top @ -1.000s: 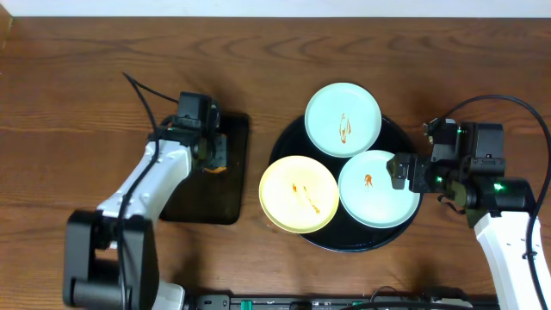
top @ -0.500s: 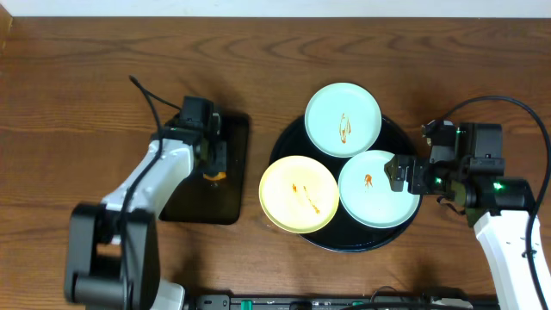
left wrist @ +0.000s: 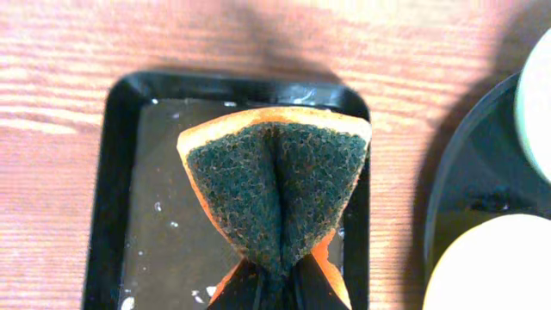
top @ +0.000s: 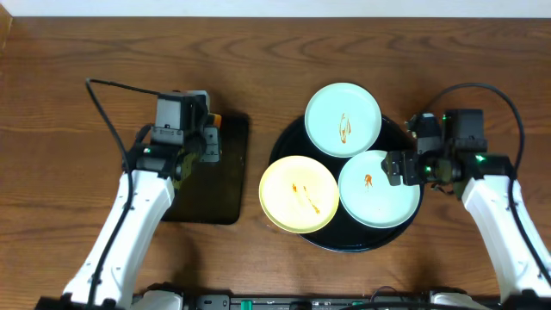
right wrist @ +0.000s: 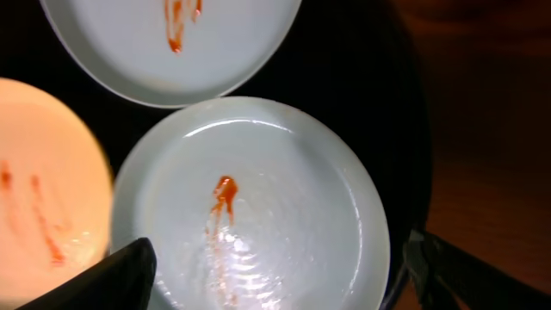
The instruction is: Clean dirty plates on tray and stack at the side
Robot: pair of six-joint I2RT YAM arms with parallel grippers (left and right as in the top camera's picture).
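Brown wooden desk (top: 258, 52) is occupied by the round black tray (top: 291, 142), on which a far mint plate (top: 343, 119), a near mint plate (top: 379, 189) and a yellow plate (top: 299, 194), all smeared, are set. A folded sponge (left wrist: 275, 185) is pinched by the left end effector (left wrist: 277, 280) above a rectangular tray (left wrist: 146, 215); the right end effector (right wrist: 288, 271) is spread over the near mint plate.

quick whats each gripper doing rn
Left gripper: closed on the sponge.
Right gripper: open, holding nothing, over a mint plate.

Three plates (top: 343, 119), two trays (top: 396, 130), one sponge (left wrist: 275, 189)
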